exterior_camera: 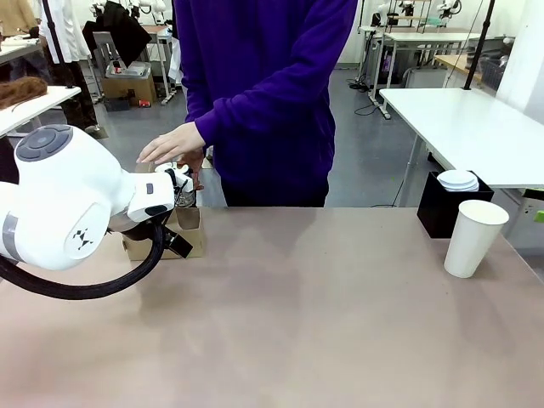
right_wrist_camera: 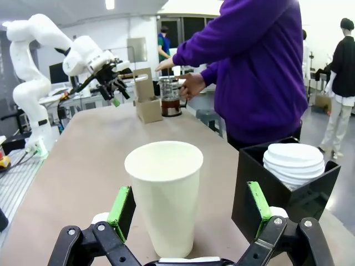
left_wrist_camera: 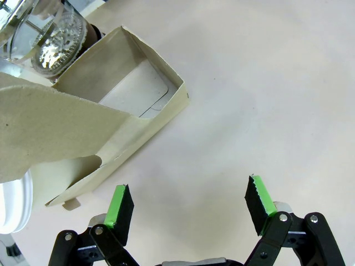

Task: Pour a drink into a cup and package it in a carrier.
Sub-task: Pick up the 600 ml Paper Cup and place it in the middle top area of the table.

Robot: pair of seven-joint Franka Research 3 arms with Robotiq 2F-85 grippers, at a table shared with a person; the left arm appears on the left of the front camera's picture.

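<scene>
The tall white paper cup (exterior_camera: 473,238) stands at the table's right, and in the right wrist view it (right_wrist_camera: 164,194) sits just ahead of my open right gripper (right_wrist_camera: 189,209), framed by the green pads. The brown cardboard carrier (exterior_camera: 189,231) stands on the left part of the table. My open left gripper (left_wrist_camera: 189,202) hovers over the table beside the carrier (left_wrist_camera: 83,138). The clear jug (right_wrist_camera: 170,97) holds the dark drink (right_wrist_camera: 170,107) just behind the carrier. The person's hand (exterior_camera: 170,143) rests on top of it and the other hand grips its handle.
A black cube box (exterior_camera: 440,206) with a stack of white lids (exterior_camera: 459,179) stands behind the tall cup. A white rounded object (left_wrist_camera: 12,206) lies next to the carrier. My bulky left arm (exterior_camera: 68,200) fills the left foreground. The person stands across the table.
</scene>
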